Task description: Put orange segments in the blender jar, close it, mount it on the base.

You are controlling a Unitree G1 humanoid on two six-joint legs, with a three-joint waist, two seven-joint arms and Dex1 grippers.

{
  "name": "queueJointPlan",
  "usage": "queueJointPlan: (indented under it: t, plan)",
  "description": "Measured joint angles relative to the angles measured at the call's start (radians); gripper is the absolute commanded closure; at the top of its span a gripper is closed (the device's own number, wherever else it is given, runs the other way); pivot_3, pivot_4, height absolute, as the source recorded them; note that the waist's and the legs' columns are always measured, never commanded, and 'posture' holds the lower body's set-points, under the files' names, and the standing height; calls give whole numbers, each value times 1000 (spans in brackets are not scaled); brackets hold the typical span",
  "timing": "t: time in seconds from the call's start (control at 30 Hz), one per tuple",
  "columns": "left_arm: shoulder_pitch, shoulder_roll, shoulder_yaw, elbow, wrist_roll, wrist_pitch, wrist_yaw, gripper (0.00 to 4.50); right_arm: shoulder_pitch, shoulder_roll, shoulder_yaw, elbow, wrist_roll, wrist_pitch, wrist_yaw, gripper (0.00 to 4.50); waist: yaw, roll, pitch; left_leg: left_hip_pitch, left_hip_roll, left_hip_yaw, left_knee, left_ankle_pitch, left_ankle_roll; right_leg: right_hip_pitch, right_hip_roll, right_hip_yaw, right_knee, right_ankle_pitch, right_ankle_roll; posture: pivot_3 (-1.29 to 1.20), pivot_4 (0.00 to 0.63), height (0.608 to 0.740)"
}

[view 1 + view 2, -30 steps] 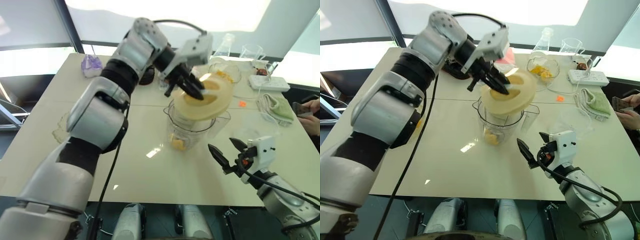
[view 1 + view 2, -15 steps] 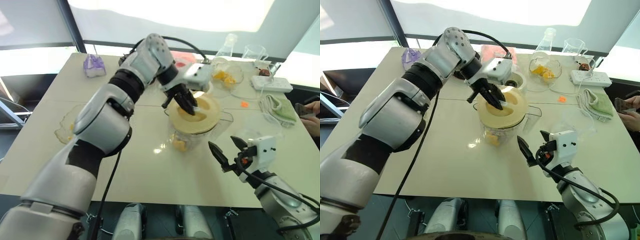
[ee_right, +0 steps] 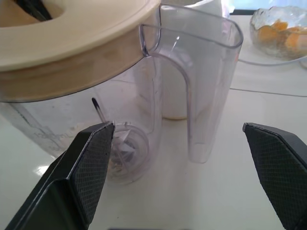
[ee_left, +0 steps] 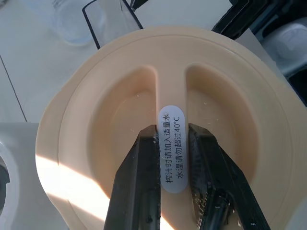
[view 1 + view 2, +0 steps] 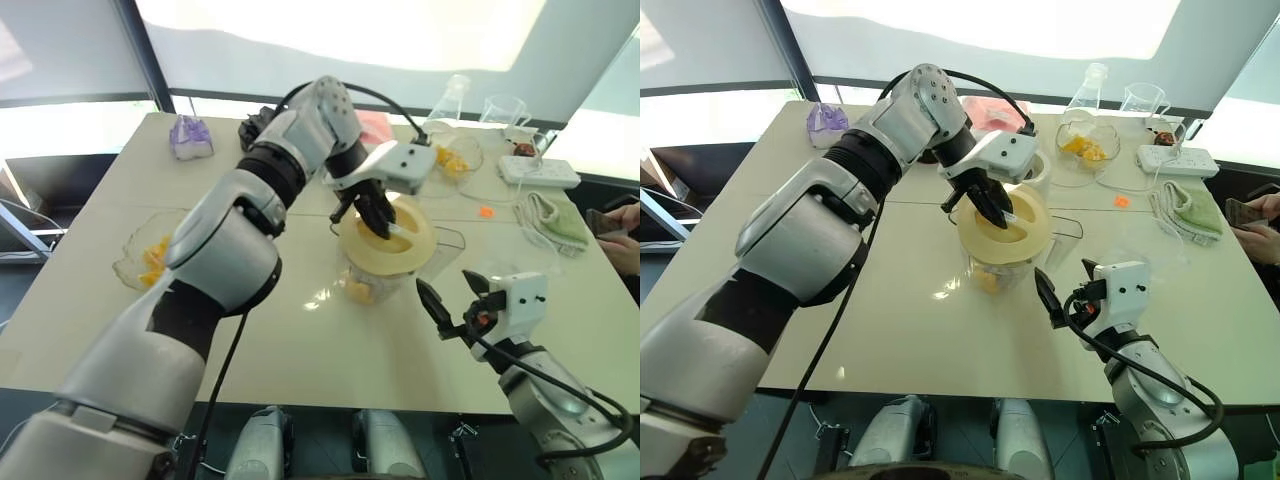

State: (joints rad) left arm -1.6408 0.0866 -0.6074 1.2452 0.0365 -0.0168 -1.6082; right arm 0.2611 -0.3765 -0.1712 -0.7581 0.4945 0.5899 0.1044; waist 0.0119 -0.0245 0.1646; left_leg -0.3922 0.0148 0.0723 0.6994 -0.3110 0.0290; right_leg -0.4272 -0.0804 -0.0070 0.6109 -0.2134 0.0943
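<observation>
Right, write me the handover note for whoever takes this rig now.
Left end effector: shut on the lid, pinching its centre ridge, lid sitting on the blender jar mouth; whether it is fully seated cannot be told.
Right end effector: open, empty, facing the jar's handle.
Orange segments are in the jar; more remain in a glass bowl behind it.
The base stands just behind the jar.
Left: seat the lid, release, mount the jar on the base.

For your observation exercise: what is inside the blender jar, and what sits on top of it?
Orange segments lie at the bottom of the blender jar. A cream lid, held by the left claw, covers its mouth, hiding the upper interior.
</observation>
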Motion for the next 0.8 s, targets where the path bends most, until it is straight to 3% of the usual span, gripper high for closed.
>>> queueJointPlan:
  t: [0.4,0.73,0.8]
  plan:
    - [69,35,14,-84,0,71,12,4263,-78,24,39,115,-111,-26,5,0,-2,-1,-18,1,1,0,-1,-2,3,0,0,0,0,-1,1,0,150,740]
    - [86,42,16,-111,-4,73,14,4263,-228,49,62,339,-174,-98,56,0,-2,-1,-21,1,1,0,-1,-2,3,0,0,0,0,-1,1,0,150,740]
    - [96,54,10,-122,-22,73,14,4263,-266,60,66,402,-181,-125,70,540,-4,0,-22,2,1,0,-1,-2,3,0,0,0,0,-1,1,0,150,740]
